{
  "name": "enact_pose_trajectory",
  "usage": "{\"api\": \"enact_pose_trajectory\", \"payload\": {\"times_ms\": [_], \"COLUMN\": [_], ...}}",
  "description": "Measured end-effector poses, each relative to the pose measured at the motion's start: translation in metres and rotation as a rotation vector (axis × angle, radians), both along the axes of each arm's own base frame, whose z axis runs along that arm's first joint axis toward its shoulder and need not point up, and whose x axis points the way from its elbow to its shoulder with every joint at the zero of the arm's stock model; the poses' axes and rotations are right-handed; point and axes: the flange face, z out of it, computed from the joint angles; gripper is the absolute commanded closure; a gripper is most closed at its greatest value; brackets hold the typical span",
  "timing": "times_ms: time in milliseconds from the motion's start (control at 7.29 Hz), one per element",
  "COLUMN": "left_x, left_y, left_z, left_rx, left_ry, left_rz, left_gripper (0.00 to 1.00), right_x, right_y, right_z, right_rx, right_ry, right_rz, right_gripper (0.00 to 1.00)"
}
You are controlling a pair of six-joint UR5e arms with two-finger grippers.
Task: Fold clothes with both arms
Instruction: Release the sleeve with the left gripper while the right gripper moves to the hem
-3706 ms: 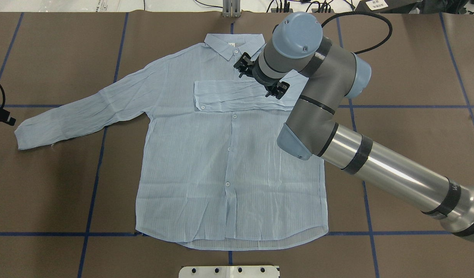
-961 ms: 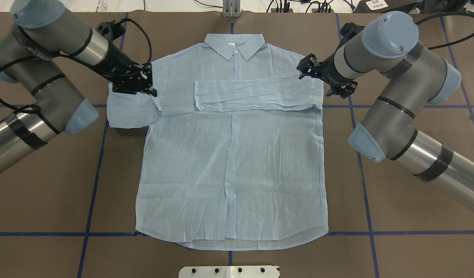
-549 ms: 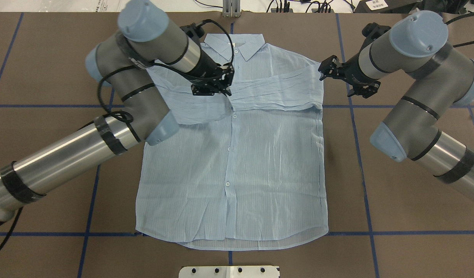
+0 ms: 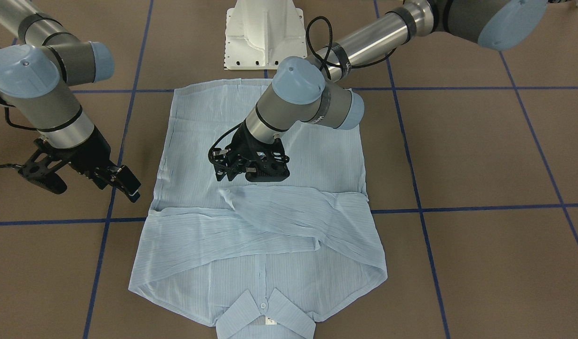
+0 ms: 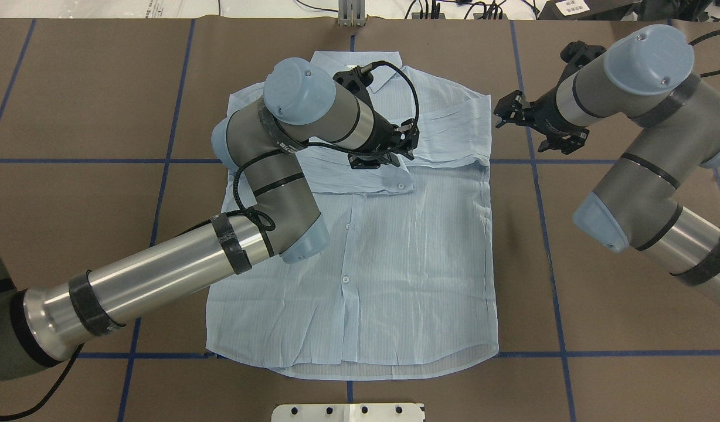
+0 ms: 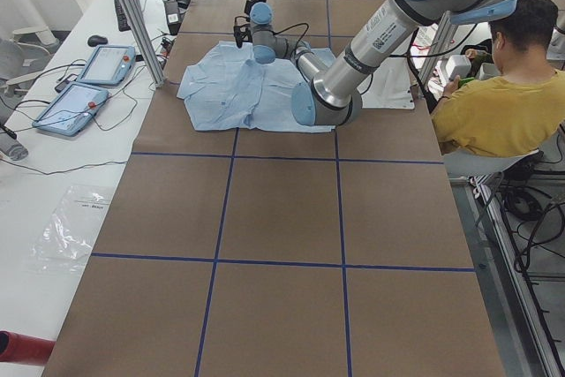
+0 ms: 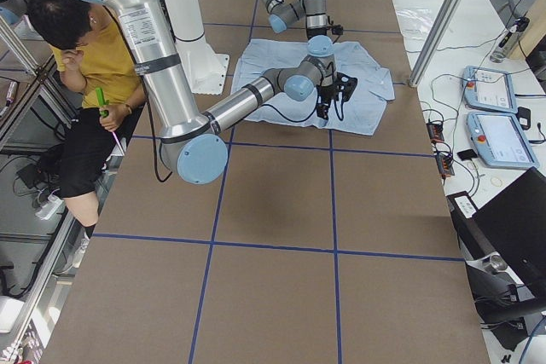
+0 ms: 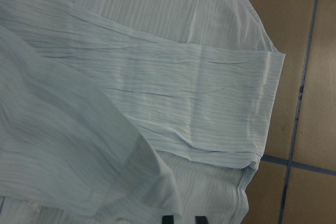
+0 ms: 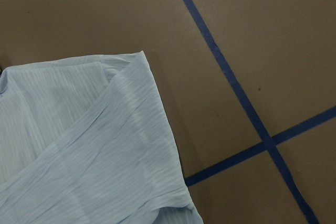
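The light blue striped shirt point(image 5: 366, 264) lies flat, front up, with its collar at the far edge. Its right sleeve point(image 5: 454, 135) is folded across the chest. The left sleeve point(image 5: 360, 176) is drawn over it. My left gripper point(image 5: 389, 153) point(image 4: 223, 178) hovers low over the chest, just opening above the left sleeve near the cuff. In the left wrist view its fingertips point(image 8: 167, 218) sit close together over cloth point(image 8: 199, 93). My right gripper point(image 5: 527, 120) point(image 4: 96, 188) is open over bare table just off the shirt's shoulder point(image 9: 79, 145).
The brown table cover point(image 5: 630, 305) carries a grid of blue tape lines. The white pedestal base point(image 4: 263, 33) stands at the robot's side of the shirt hem. A seated person in a yellow top point(image 6: 503, 103) is beside the table. Two control pendants point(image 7: 495, 117) lie on a side bench.
My left arm came in, took the left sleeve and carried it rightward across the chest. My right arm drew back off the shirt.
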Motion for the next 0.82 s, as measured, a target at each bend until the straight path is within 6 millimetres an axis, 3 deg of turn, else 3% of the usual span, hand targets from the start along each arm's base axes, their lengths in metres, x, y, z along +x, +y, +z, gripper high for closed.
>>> {"api": "enact_pose_trajectory", "payload": {"times_ms": [275,412,549,824], "left_x": [-0.006,-0.019,-0.040,-0.090], "left_y": [0.006,0.013,0.025,0.034], "left_z": [-0.018,-0.019,-0.007,0.046], "left_rx": [0.015,0.024,0.034,0.109], "left_ry": [0.029,0.044,0.049,0.005], "left_rz": [-0.005,-0.004,-0.004,-0.015], "left_gripper": [0.02,0.02,0.02,0.02], "right_x": [-0.008,-0.025,-0.055,-0.104], "right_y": [0.007,0.021,0.048,0.128], "right_z": [-0.004,-0.009,-0.017,-0.023], "right_rx": [-0.002,-0.007,-0.029,-0.071], "right_ry": [-0.007,-0.017,-0.030,-0.042], "right_rz": [-0.007,-0.022,-0.024,-0.021], "right_gripper": [0.00,0.00,0.00,0.00]}}
